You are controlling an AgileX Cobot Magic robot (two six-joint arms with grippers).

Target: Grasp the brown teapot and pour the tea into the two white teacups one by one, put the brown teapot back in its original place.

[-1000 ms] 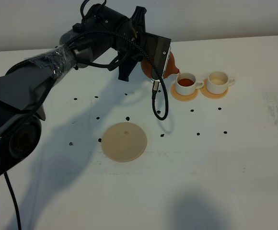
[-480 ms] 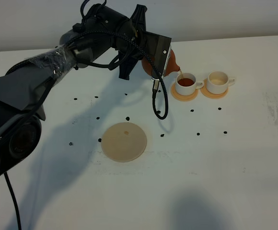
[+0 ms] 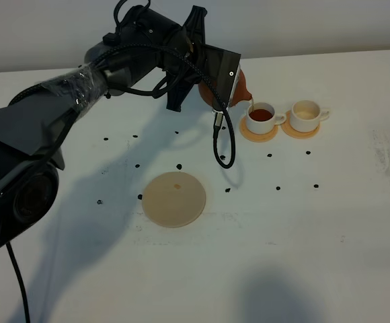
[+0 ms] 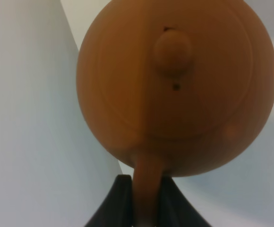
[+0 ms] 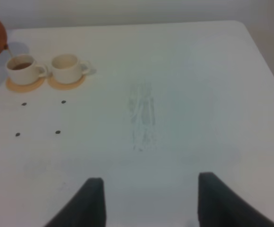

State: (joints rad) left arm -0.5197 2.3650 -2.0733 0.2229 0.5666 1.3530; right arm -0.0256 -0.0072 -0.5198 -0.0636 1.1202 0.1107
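While behind arm (image 3: 141,50), teapot (image 3: 244,83) half-visible.

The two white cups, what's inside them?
The cup by the brown teapot holds reddish-brown tea, with more pouring in. The tea covers that cup's bottom. The other cup shows only its cream inside, no tea.

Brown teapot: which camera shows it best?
Left wrist: the brown teapot fills it, lid knob clear, handle between the jaws. Exterior high shows only a sliver behind the arm; right wrist, just an edge.
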